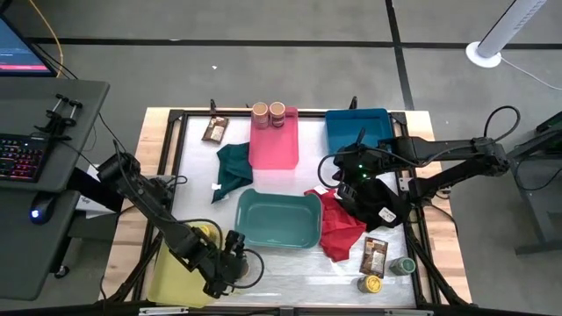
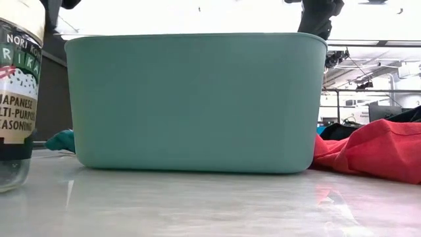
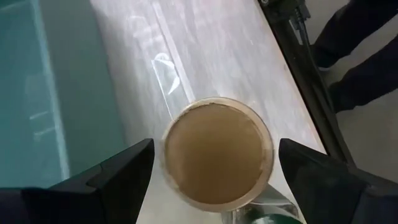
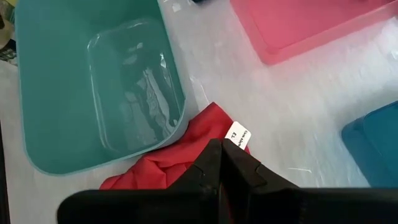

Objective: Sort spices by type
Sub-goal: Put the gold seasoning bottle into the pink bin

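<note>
- High view: left gripper (image 1: 230,263), lower left, stands open around a jar; right gripper (image 1: 363,195), closed, above the red cloth (image 1: 338,230).
- Low view: jar (image 2: 16,92) at far left reads "JAPANESE MULTI-PURPOSE SEASONING", beside the teal bin (image 2: 194,102).
- Left wrist view: tan lid (image 3: 216,152) between spread fingers (image 3: 118,174).

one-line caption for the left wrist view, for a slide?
Open left gripper straddling a tan-lidded spice jar on the table, beside the teal bin.

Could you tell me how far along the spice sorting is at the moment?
Early on. Done: two tan-lidded jars stand in the pink bin. In hand: the open left gripper straddles a tan-lidded jar near the table's front edge. Left: a packet, another packet, a yellow-lidded jar and a green-lidded jar. The shut right gripper hovers over the red cloth.
</note>
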Controlling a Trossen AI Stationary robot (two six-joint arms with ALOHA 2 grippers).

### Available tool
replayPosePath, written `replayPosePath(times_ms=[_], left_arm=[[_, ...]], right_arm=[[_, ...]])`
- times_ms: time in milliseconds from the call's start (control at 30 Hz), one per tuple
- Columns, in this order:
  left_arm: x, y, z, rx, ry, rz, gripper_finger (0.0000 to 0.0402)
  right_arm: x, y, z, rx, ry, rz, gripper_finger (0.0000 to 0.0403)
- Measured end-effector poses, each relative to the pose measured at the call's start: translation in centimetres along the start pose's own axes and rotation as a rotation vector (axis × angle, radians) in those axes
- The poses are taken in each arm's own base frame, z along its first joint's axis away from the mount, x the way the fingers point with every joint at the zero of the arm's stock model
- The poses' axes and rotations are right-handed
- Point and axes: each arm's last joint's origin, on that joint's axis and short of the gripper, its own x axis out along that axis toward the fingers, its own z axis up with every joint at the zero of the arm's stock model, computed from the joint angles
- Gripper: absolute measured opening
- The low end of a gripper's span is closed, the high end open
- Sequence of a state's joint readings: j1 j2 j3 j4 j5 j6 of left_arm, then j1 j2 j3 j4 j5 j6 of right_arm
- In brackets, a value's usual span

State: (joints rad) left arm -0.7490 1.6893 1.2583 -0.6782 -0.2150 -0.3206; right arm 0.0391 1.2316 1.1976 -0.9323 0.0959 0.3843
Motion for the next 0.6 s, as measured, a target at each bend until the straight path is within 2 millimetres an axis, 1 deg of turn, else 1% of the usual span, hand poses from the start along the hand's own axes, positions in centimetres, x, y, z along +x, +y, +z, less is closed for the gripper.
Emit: replayPosePath(times_ms=[400, 533, 600], left_arm=[[1.9, 0.0, -0.2, 0.009, 0.059, 0.001, 0.0328], [2.1, 0.3, -0.1, -0.002, 0.068, -0.015, 0.0327], [2.2, 0.6, -0.1, -0.017, 0.075, -0.033, 0.0321]], right_arm=[[0.0, 0.0, 0.0, -0.003, -0.001, -0.001, 0.0000], [0.0, 0.0, 0.0, -0.005, 0.000, -0.002, 0.0000], [0.0, 0.0, 0.0, -0.005, 0.000, -0.002, 0.0000]])
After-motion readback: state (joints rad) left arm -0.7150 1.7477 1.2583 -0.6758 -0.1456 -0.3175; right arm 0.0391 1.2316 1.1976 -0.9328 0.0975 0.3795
